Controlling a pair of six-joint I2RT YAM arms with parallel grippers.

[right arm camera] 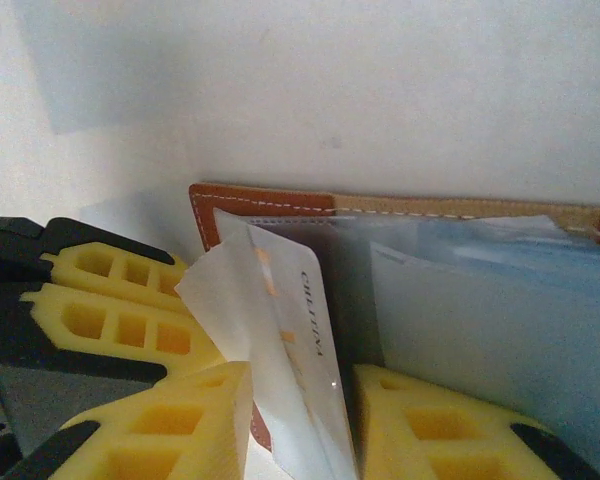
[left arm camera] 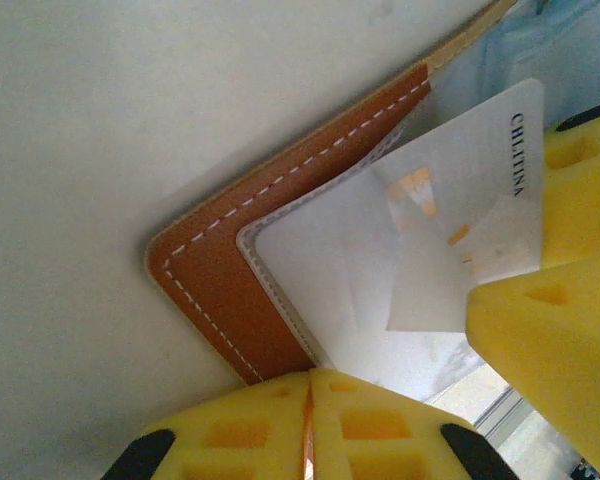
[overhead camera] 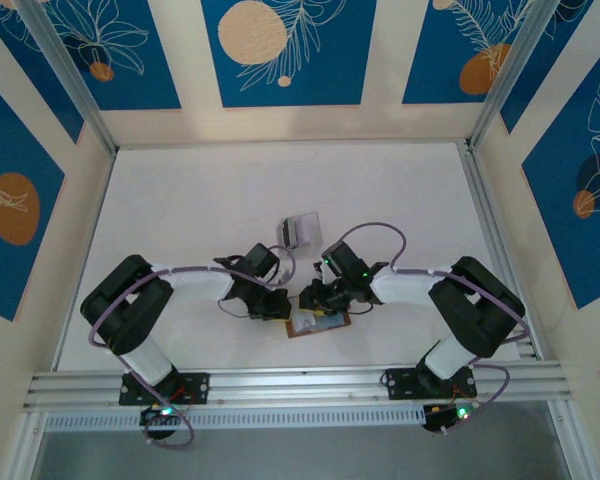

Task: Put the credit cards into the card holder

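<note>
One card (right arm camera: 292, 340), long axis slanting into wallet (right arm camera: 265, 201)

Blue floral wall panels (overhead camera: 280, 60), white tabletop (overhead camera: 190, 200).

The top camera looks down over the whole worktop (overhead camera: 200, 200) from behind the arms, while both wrist cameras, close-up from opposite sides, share the card holder (left arm camera: 220, 290).

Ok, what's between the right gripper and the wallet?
A card: it stands between the parted jaws of the right gripper, its far end over the clear pockets of the wallet. Nothing else lies in that stretch. The right wrist view shows it.
</note>
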